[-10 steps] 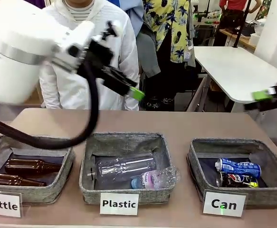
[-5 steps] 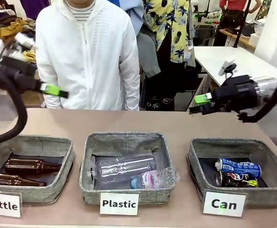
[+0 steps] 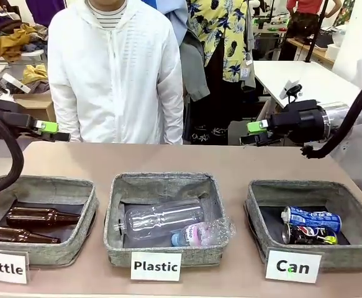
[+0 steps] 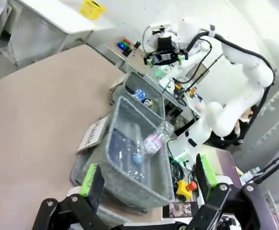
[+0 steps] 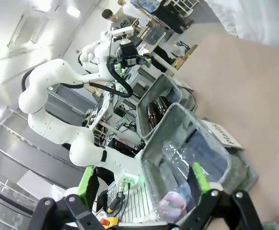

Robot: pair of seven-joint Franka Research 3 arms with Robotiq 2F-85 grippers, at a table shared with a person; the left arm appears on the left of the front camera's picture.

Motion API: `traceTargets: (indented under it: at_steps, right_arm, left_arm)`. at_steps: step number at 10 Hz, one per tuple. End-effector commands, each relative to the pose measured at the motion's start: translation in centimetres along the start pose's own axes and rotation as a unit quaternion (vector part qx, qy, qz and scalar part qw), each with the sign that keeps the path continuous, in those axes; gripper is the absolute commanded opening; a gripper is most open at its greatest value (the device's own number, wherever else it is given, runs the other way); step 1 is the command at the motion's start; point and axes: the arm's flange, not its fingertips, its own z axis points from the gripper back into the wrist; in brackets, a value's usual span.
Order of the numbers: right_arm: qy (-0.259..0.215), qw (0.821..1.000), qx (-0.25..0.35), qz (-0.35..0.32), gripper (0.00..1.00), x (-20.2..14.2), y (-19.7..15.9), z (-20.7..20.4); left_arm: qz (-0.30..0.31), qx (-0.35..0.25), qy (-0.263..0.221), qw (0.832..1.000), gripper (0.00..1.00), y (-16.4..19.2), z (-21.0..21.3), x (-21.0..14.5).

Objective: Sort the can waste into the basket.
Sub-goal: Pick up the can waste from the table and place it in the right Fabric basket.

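Both pieces of can waste lie inside the grey basket behind the "Can" card at the front right: a blue can and, in front of it, a dark can. In the left wrist view the cans show far off in that basket. My left gripper hangs open and empty above the table's far left edge. Open and empty too, my right gripper points left above the far right of the table, behind the basket. Each wrist view shows its own gripper spread wide, the left and the right.
A middle basket carded "Plastic" holds clear bottles. The left basket carded "Bottle" holds brown glass bottles. A person in a white jacket stands at the far edge. Bare tabletop lies between the baskets and the person.
My left arm has swung from the middle out to the far left and dropped lower. My right gripper has come in from the right edge toward the centre. The cans stayed put.
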Motion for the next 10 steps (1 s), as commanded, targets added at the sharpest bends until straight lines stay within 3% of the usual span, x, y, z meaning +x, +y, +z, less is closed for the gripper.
traceTargets:
  at_steps: [1,10]
  right_arm:
    - [0.006,1.000,-0.002,-0.008,1.00,-0.18,0.91,-0.08]
    - [0.006,1.000,-0.002,-0.008,1.00,-0.18,0.91,-0.08]
  left_arm:
    - [-0.008,0.002,0.014,1.000,1.00,-1.67,-0.56,0.19]
    - [-0.008,0.002,0.014,1.000,1.00,-1.67,-0.56,0.19]
